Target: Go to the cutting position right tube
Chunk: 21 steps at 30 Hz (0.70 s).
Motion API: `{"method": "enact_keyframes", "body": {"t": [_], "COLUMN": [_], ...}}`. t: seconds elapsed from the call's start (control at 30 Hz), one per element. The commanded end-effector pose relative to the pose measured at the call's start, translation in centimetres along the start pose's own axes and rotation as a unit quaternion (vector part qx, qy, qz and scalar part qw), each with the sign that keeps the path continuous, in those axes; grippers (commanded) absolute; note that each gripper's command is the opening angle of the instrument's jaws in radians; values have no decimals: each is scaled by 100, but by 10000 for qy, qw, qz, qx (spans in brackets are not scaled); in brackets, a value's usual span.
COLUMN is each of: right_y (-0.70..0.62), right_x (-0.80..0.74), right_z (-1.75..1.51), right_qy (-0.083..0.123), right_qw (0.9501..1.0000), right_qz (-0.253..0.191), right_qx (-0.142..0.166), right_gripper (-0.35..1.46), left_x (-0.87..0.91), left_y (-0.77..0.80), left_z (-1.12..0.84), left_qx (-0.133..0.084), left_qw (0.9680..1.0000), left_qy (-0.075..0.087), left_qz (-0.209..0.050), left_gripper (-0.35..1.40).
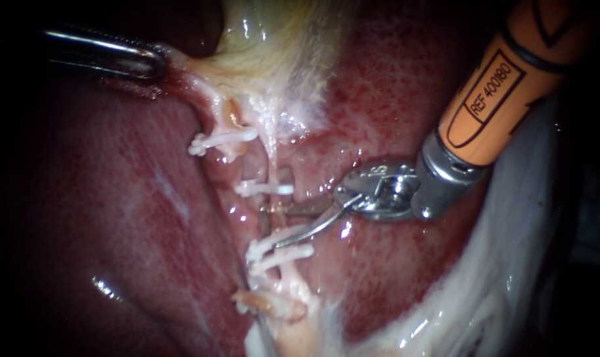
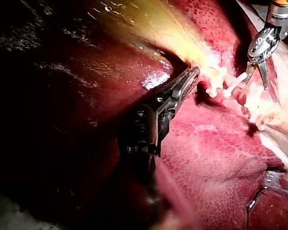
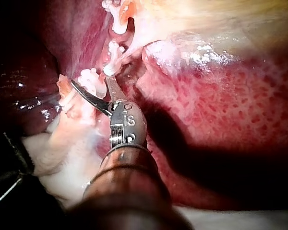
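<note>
The right tube (image 1: 271,168) runs down from the pale gallbladder (image 1: 280,39) and carries white clips: one upper clip (image 1: 263,188) and two lower clips (image 1: 280,251). My right instrument (image 1: 278,227), on an orange shaft, holds two thin blades open astride the tube between the upper clip and the lower pair; the right wrist view shows the same blades (image 3: 90,80) spread beside the clips. To the left, a short tube stump bears another clip (image 1: 224,140). My left instrument (image 1: 156,63) is shut on the gallbladder's neck and holds it up and left, as its wrist view confirms (image 2: 191,76).
Dark red liver (image 1: 115,218) fills the left and lower field, with mottled liver bed (image 1: 392,99) to the right of the tubes. Whitish tissue (image 1: 511,284) lies at the lower right. A clipped stump (image 1: 267,304) sits below the lower clips.
</note>
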<state>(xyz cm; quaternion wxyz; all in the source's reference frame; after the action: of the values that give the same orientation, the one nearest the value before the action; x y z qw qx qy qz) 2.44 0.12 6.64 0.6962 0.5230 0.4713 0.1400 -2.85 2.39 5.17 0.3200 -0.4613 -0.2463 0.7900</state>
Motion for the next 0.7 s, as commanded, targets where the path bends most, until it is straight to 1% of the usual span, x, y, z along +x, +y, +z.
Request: {"method": "enact_keyframes", "body": {"t": [0.03,0.13,0.27,0.43,0.5,0.63,0.7], "right_y": [2,7,14,20,21,26,28], "right_x": [0,0,-1,5,8,14,16], "right_z": [3,13,25,34,36,40,42], "right_qy": [19,64,185,357,401,579,622], "right_qw": [10000,10000,9997,9990,9989,9981,9978], "right_qz": [17,21,46,30,30,34,33], "right_qx": [27,63,141,250,238,214,229], "right_gripper": [143,143,141,140,140,138,138], "left_x": [0,0,0,0,0,0,0], "left_y": [0,0,0,0,0,0,0], "left_z": [0,0,0,1,1,1,1], "left_qx": [1,1,2,2,2,2,3], "left_qw": [10000,10000,10000,10000,10000,10000,10000], "left_qy": [0,0,0,0,0,0,0], "left_qz": [0,-1,-1,-1,-1,-1,-1], "left_gripper": [-35,-35,-35,-35,-35,-35,-35]}}
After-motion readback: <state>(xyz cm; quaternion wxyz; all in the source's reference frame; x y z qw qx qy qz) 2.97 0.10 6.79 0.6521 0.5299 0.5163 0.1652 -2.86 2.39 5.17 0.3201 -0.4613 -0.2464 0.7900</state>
